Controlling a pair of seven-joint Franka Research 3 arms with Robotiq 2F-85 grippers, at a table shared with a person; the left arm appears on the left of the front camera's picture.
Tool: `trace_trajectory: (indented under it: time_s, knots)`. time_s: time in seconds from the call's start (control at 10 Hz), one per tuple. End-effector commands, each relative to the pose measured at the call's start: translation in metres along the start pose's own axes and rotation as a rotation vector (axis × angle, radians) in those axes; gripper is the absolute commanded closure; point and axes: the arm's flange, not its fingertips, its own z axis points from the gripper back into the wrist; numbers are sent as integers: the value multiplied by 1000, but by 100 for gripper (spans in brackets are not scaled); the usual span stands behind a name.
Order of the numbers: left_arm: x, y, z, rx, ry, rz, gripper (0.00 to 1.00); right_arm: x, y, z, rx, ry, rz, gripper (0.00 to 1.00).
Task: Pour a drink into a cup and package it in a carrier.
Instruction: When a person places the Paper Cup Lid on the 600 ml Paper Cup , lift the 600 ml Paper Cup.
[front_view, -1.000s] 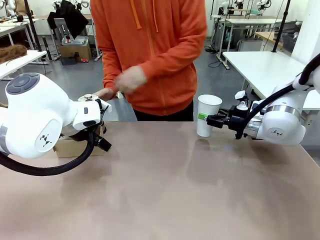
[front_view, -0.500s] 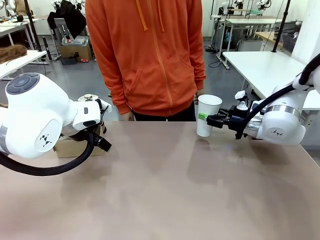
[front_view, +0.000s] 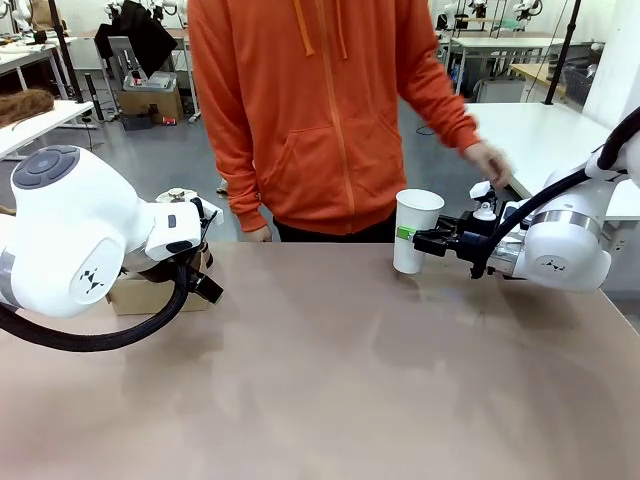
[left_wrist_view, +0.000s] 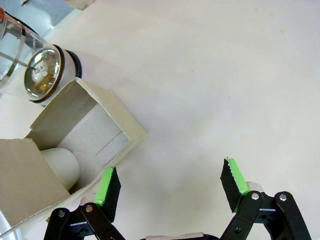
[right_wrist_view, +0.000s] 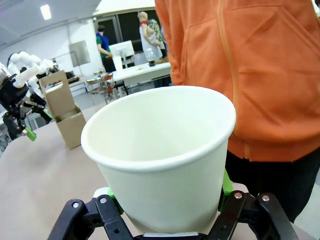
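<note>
Cup (front_view: 415, 228) is gripped by the R gripper (front_view: 412, 238) near the far edge of the table (front_view: 330, 380), right of centre and just in front of the person (front_view: 320, 110). It is held upright w/ no lid on. In the R wrist view its inside is seen white and empty. The jaws are closed on the cup's lower half, w/ green pads pressed against both sides. Whether the base touches the tabletop can't be told.

L gripper (left_wrist_view: 170, 186) is seen w/ jaws spread wide and nothing held between them; bare tabletop lies below. Carrier (left_wrist_view: 82, 125) is seen just beside one green pad, at the table's left side. A white rounded obj. (left_wrist_view: 61, 165) is lodged in one of its pockets. Glass pitcher (left_wrist_view: 35, 70) is placed right against the carrier's far side. An amber-brown tint of drink (left_wrist_view: 42, 80) is seen through the glass; how much can't be told.

One hand (front_view: 490, 160) of the person is raised above the R arm (front_view: 555, 250), apart from the cup. The other hand (front_view: 255, 233) is lowered at the table's far edge.
</note>
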Motion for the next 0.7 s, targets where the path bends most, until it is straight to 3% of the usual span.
trace_trajectory:
  time_s: [0.0,0.6]
  knots:
    - [0,0,0,-1,-1,1,0,4,2,0,-3,-14,0,20]
    - [0,0,0,-1,-1,1,0,4,2,0,-3,-14,0,20]
